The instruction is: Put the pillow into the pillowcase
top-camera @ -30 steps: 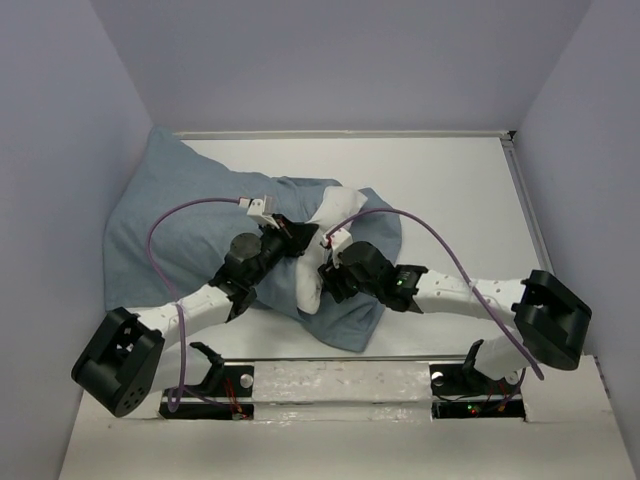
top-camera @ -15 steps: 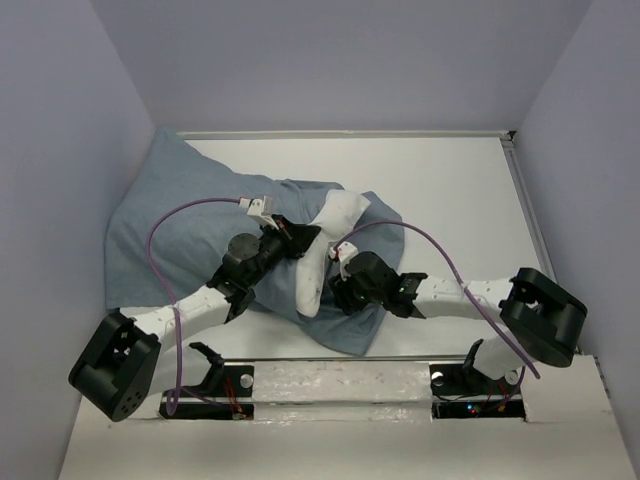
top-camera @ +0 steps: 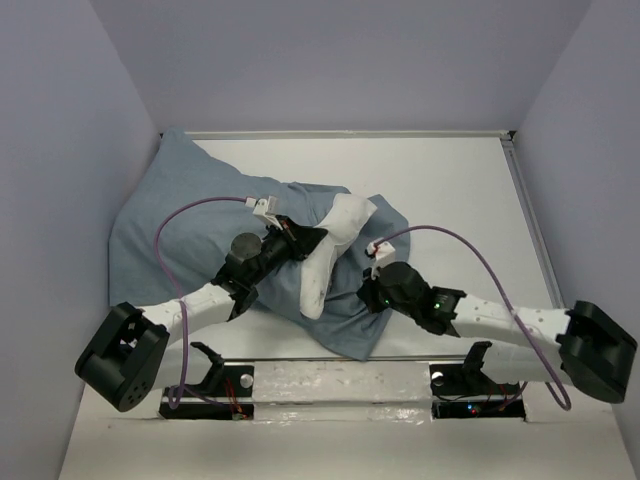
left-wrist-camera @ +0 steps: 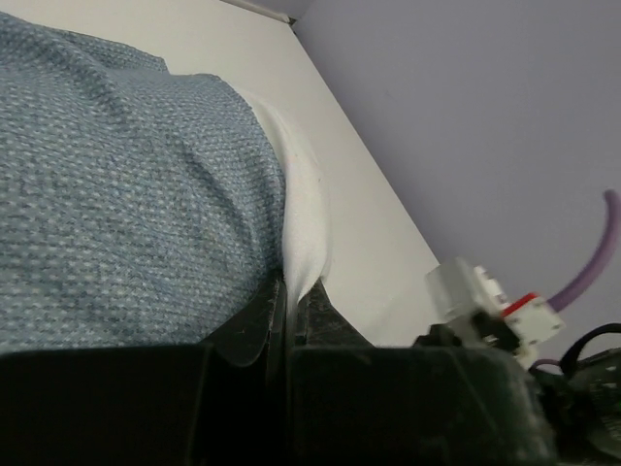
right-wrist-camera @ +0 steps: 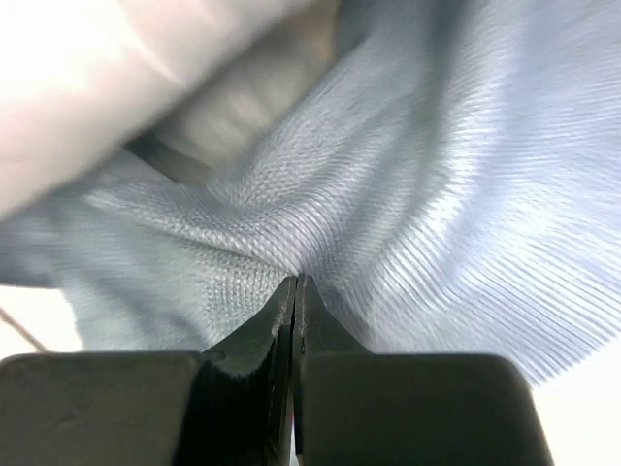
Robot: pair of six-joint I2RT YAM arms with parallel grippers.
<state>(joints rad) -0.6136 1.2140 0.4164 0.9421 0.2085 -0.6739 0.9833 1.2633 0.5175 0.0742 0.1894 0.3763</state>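
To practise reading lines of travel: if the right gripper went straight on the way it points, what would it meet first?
The pillowcase: its blue-grey cloth bunches right at the shut tips of the right gripper. The white pillow seems to lie just beyond, though depth is unclear.

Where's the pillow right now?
In the top view the pillow shows as a white strip sticking out of the blue-grey pillowcase near the middle, between the left gripper and the right gripper.
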